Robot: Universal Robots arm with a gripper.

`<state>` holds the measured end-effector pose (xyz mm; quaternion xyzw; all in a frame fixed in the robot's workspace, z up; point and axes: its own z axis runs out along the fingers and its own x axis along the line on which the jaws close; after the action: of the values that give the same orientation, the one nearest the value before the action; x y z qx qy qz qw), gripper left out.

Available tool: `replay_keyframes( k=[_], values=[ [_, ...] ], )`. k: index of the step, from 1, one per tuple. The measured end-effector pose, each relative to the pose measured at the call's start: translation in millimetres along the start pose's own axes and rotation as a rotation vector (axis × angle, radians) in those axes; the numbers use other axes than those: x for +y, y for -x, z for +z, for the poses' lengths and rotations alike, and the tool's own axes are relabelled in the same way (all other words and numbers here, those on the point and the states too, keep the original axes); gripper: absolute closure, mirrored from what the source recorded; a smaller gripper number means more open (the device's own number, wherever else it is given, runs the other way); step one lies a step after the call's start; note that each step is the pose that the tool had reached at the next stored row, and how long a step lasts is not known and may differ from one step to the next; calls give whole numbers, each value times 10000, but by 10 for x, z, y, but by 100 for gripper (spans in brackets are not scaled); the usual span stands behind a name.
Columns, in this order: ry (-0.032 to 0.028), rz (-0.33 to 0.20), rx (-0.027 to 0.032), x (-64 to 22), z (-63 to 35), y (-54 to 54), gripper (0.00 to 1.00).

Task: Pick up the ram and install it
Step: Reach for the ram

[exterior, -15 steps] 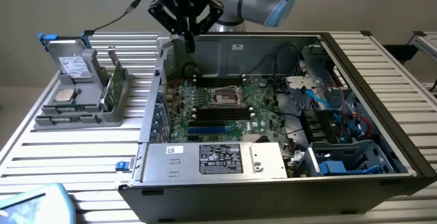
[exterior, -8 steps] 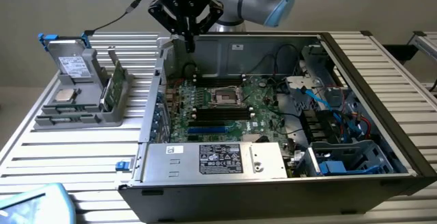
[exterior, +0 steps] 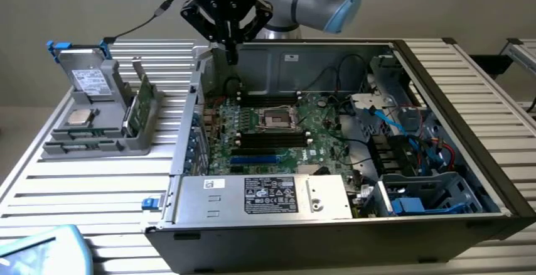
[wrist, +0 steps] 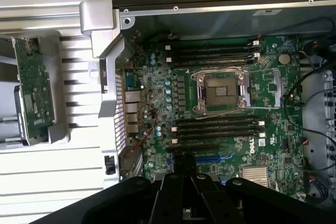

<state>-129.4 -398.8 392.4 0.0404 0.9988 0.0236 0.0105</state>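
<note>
Gripper (exterior: 232, 56) seemingly over motherboard (exterior: 325, 132) in case (exterior: 335, 240)

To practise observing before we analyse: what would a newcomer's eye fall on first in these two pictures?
The open computer case dominates, its green motherboard bared behind a silver power supply. The black gripper hangs shut over the case's far corner on the exterior view's left. Farther left, a grey tray holds parts, among them an upright green card.

An open computer case (exterior: 335, 250) is sitting on my slatted counter (exterior: 92, 193), its motherboard (exterior: 322, 127) lying inside; beside it, a gray holder (exterior: 92, 144) is carrying a silver chip (exterior: 80, 117) and a green card (exterior: 144, 102).
</note>
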Motion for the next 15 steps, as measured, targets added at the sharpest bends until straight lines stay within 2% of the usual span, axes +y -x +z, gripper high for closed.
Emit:
replay_keyframes(
  k=[5,15],
  values=[
    [-1,-1,0,-13,3,-161,89],
    [-1,0,6,-50,9,-606,89]
  ],
)
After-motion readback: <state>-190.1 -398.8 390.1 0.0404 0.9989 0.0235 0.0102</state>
